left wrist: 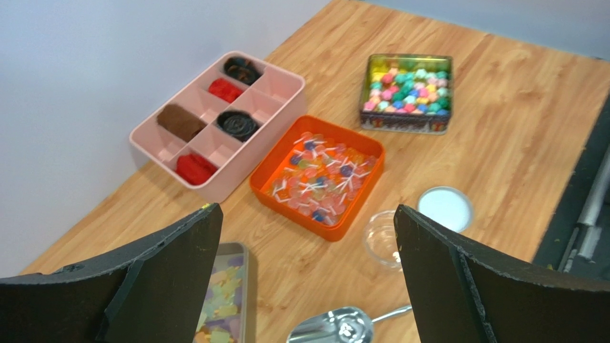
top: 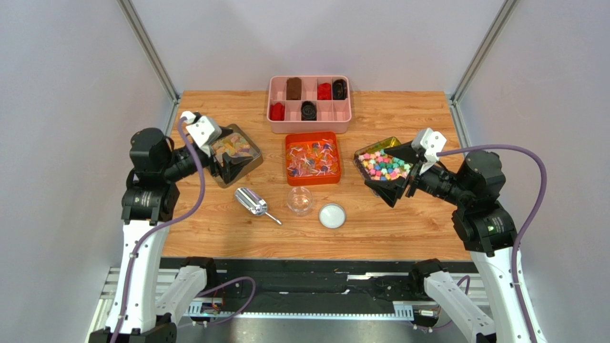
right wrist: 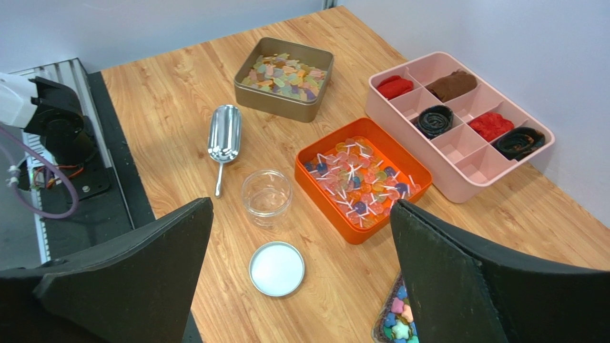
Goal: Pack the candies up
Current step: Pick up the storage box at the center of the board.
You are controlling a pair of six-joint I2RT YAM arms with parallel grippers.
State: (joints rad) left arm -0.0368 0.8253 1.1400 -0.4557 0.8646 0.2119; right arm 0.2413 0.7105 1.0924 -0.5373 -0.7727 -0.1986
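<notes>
The candies (top: 313, 160) lie in the orange tray (top: 289, 143) at mid-table, between two wide-open, empty grippers; the metal scoop (top: 250, 201), handle angled toward the glass jar (top: 300, 200), lies nearer the left gripper (top: 230, 156) than the right gripper (top: 383, 175).

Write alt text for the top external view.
An orange tray of wrapped candies sits mid-table, a clear jar, white lid and metal scoop in front. The left tool hangs open over the left tin, the right tool over the right tin; pink box behind.

Overhead; wrists high, toward orange tray (left wrist: 292, 216) (right wrist: 323, 205)
</notes>
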